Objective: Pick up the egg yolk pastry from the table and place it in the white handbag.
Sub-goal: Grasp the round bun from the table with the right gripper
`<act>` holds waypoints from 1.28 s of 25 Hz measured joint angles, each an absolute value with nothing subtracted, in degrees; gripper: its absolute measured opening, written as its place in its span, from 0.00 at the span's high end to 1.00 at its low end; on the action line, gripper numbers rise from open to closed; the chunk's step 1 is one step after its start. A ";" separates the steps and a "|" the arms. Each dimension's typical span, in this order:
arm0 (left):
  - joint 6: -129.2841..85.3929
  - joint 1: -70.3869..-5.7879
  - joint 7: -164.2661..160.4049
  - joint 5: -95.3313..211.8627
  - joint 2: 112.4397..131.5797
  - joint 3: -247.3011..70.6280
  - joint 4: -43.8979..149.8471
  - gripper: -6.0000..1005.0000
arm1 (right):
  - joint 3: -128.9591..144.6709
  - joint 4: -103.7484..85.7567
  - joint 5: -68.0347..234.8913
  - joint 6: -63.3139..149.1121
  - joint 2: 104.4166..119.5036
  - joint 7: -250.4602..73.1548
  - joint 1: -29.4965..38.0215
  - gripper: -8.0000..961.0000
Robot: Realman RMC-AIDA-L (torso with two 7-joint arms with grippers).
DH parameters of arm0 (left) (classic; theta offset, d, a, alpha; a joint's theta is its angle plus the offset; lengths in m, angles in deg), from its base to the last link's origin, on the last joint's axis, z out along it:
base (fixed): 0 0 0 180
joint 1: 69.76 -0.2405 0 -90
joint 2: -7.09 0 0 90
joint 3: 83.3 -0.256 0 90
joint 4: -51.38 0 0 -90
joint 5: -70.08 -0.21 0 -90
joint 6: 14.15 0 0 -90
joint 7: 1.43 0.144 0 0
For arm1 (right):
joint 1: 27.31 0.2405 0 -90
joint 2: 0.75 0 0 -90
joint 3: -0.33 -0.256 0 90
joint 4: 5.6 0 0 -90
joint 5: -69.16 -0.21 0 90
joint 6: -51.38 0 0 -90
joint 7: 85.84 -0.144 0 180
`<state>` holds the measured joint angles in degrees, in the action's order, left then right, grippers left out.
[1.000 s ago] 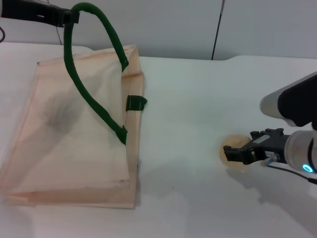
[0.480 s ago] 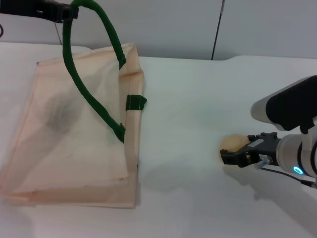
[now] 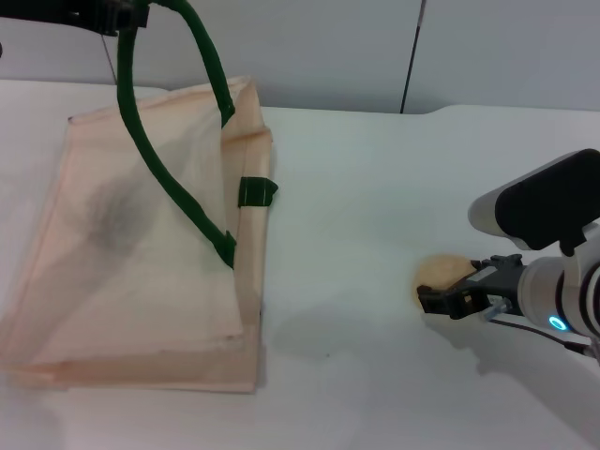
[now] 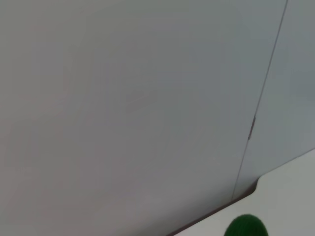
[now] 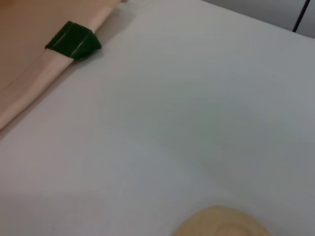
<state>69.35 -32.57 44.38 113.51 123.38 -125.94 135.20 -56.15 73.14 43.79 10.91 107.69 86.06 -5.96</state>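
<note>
Egg yolk pastry [image 3: 441, 275] sits on tabletop [image 3: 375, 187], right gripper [image 3: 452, 300] at it, jaws apparently open astride; left gripper [image 3: 122, 17] jaws closed holding handle [image 3: 159, 169] of white handbag [image 3: 141, 253]; grasp step, closing next.

The white handbag [image 3: 150, 234] lies on the counter's [image 3: 356, 187] left side; the egg yolk pastry [image 3: 441, 275] sits well apart to its right.
</note>
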 joint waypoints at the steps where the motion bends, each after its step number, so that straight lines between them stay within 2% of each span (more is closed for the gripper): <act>1: 69.50 -32.58 44.37 113.51 123.38 -125.94 135.21 0.88 | -56.14 73.35 43.92 10.88 107.70 86.06 -5.99 0.16; 11: 69.59 -32.58 44.39 113.01 123.38 -125.93 135.23 0.88 | -56.35 74.33 46.42 10.23 108.35 86.03 -6.38 0.24; 19: 69.55 -32.58 44.58 113.27 123.37 -125.93 135.23 0.88 | -56.87 74.06 46.63 8.90 108.43 85.97 -6.00 0.24; 32: 69.70 -32.82 44.68 113.49 123.37 -125.93 135.48 0.88 | -58.14 76.67 46.77 8.64 107.76 85.99 -6.01 0.29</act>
<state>69.70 -32.82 44.68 113.49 123.37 -125.93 135.48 -58.14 76.67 46.77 8.64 107.76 85.99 -6.01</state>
